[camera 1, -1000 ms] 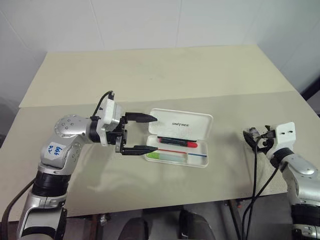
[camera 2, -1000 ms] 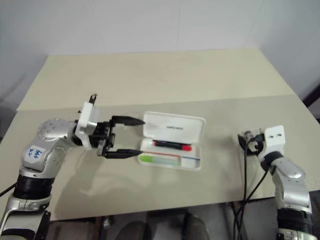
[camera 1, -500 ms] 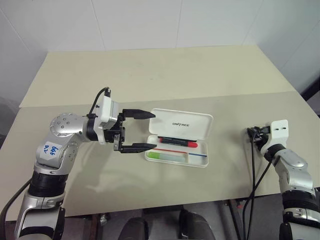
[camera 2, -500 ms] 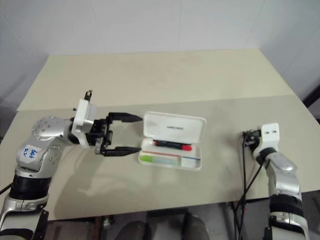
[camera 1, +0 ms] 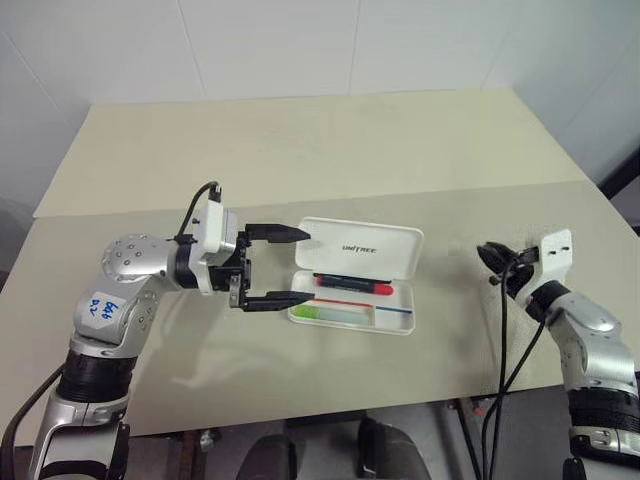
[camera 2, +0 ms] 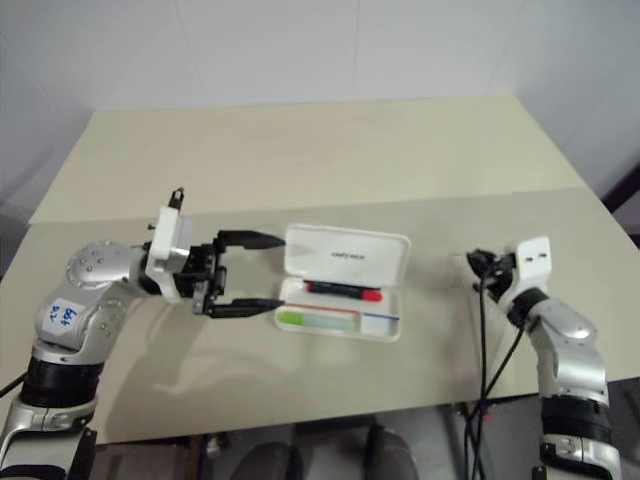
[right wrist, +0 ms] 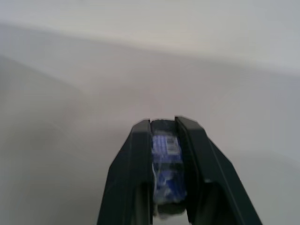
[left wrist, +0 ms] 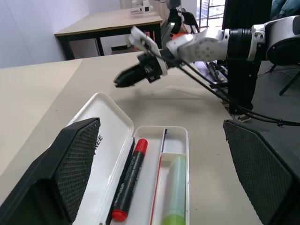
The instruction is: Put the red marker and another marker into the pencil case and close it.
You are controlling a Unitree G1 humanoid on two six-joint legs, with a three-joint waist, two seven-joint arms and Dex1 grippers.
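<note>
Left hand [camera 1: 275, 266] hangs spread wide and empty just beside the left end of the pencil case [camera 1: 357, 273], which lies open on the surface [camera 1: 300, 160]. Inside it, the light-green marker [camera 1: 325, 311] lies in the near compartment and the red marker [camera 1: 354, 283] behind it, so both look stowed; putting in the small blue item and shutting the lid seem left. Right hand [camera 1: 487, 255], clenched on that blue item, hovers well apart to the right.

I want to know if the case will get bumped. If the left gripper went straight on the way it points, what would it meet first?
Most likely the pencil case. The left gripper is open and points at its near end; the lower finger would probably reach the tray holding the green marker first, though height over the table is hard to judge.
</note>
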